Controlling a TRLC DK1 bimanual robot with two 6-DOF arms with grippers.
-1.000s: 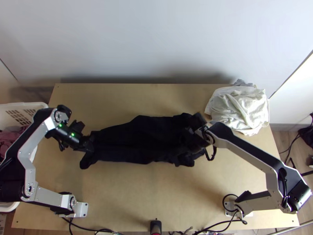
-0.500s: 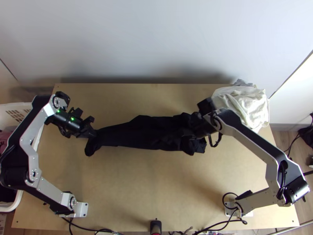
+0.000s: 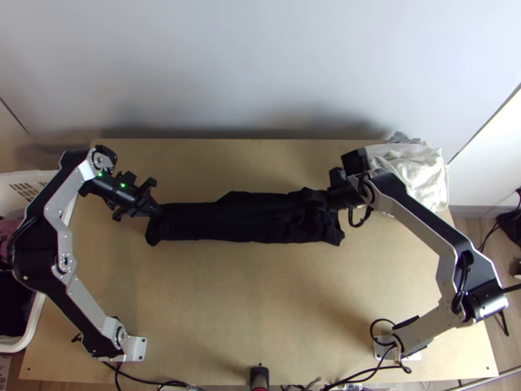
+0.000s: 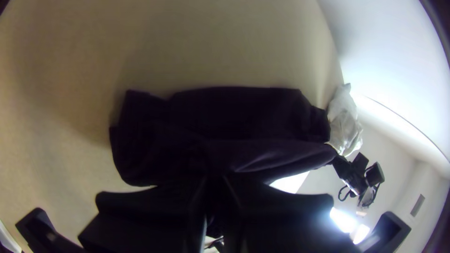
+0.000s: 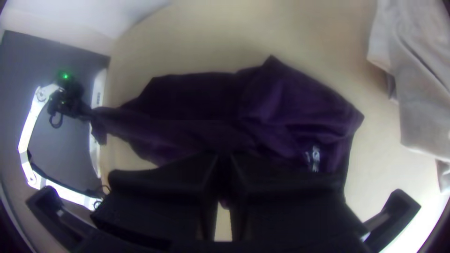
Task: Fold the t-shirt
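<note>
Toward 12 o'clock of the counter's centre, the t-shirt is being held lengthwise, left tool clamping its 10 o'clock corner, right tool its 2 o'clock corner, presumably tensioning that edge for folding.
</note>
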